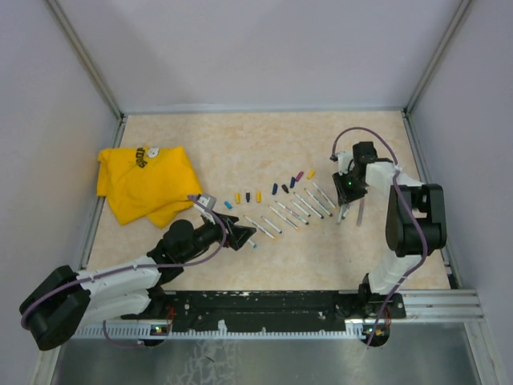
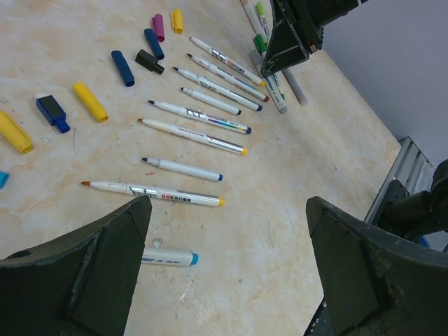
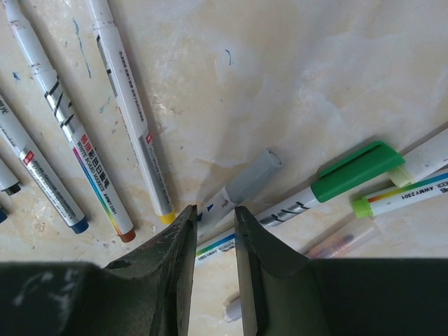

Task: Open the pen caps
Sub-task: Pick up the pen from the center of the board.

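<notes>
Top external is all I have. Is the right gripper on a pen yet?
Observer: In the right wrist view, the right gripper has its jaws nearly closed. A pen barrel runs into the gap with its grey cap on. I can't confirm a grip.
Operator: Other caps on nearby?
Observer: Yes, a green cap sits on the pen beside it.
Operator: Left side?
Observer: In the left wrist view, the left gripper is wide open and empty. A short cyan-ended pen lies by one finger.
</notes>
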